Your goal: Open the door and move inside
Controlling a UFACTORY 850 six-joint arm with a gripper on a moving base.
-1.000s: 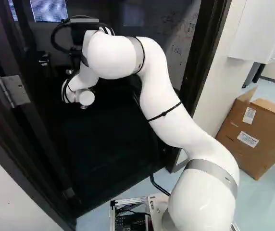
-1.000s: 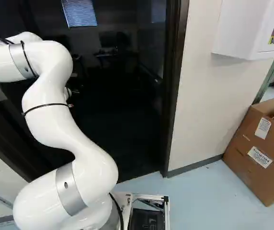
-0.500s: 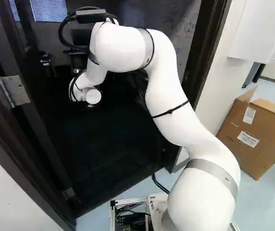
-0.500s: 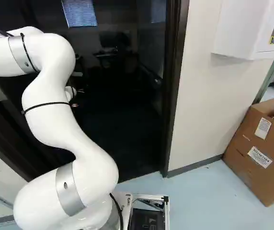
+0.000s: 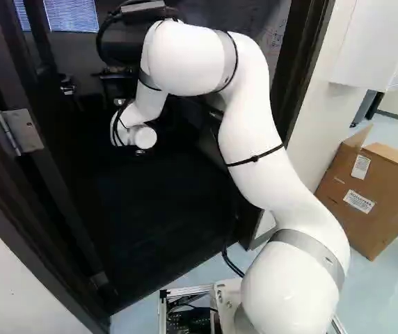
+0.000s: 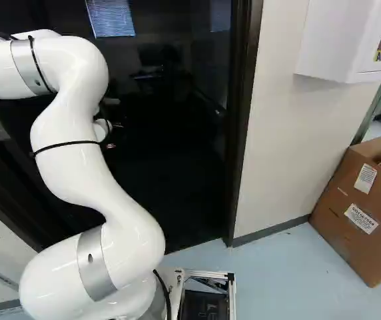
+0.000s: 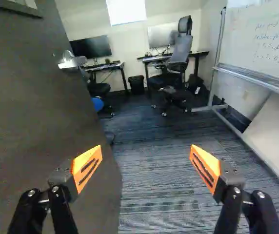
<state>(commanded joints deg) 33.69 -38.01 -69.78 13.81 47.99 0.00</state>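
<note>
Small and dark past the arm's wrist, the gripper (image 6: 114, 135) is inside the doorway in the right base view. The wrist view has the gripper (image 7: 146, 166) open, its orange pads wide apart with nothing between them. The dark door (image 7: 42, 126) stands open into the room, close beside and partly behind one finger; whether they touch, I cannot tell. Its silver handle (image 7: 71, 60) is farther ahead, away from the fingers. A metal hinge (image 5: 17, 132) shows at the left of the left base view, and the dark door frame (image 6: 242, 113) bounds the doorway's other side.
Ahead in the room are desks (image 7: 171, 57), an office chair (image 7: 178, 48), a black bin (image 7: 136, 84) and a whiteboard (image 7: 271, 41) on a stand. Outside, right of the doorway, are a pale wall (image 6: 290, 133), a white wall cabinet (image 6: 337, 40) and a cardboard box (image 6: 364, 207).
The arm's upper part and wrist have moved to the right in the left base view, the elbow slightly up. In the right base view the wrist has also shifted right. The base has not moved.
</note>
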